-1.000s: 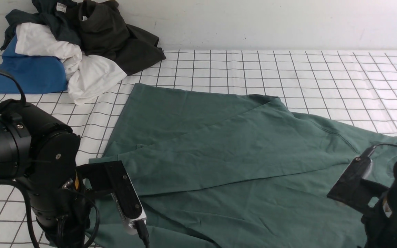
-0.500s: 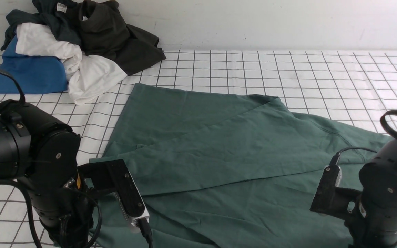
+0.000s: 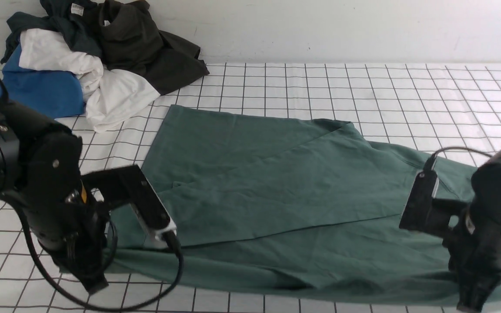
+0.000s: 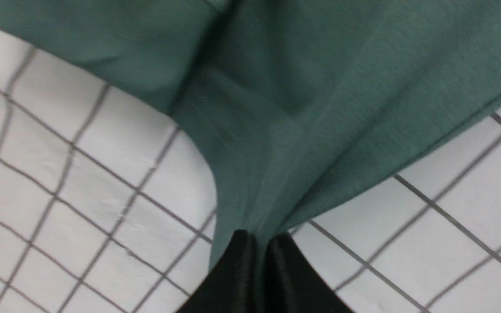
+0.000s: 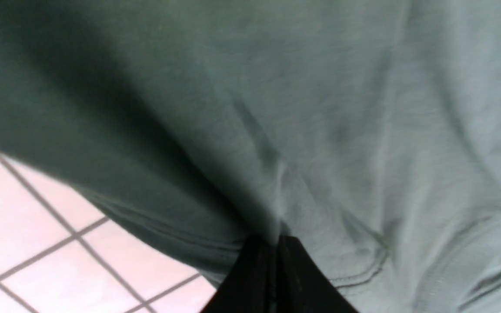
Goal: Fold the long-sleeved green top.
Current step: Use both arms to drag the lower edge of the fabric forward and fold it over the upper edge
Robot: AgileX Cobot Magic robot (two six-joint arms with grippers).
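Note:
The green long-sleeved top (image 3: pixel 276 182) lies spread across the checked table, with one flap folded slantwise over its middle. At its near left corner my left gripper (image 3: pixel 93 282) points down, and the left wrist view shows this gripper (image 4: pixel 257 237) shut on a gathered pinch of the green cloth (image 4: pixel 302 108). My right gripper (image 3: pixel 470 302) is at the near right edge. In the right wrist view it (image 5: pixel 274 239) is shut on the fabric (image 5: pixel 320 108) close to a stitched hem. Neck, label and logo are hidden.
A heap of other clothes sits at the back left: a blue piece (image 3: pixel 37 93), a white one (image 3: pixel 102 93), a dark olive-black garment (image 3: pixel 146 48) and a dark teal one with a white tag (image 3: pixel 68 21). The white gridded cloth (image 3: pixel 363 91) runs to the wall.
My right gripper swung in over the near right edge and closed on the cloth. Both arms then rose and drew the top's near edge away from me, uncovering gridded cloth in front.

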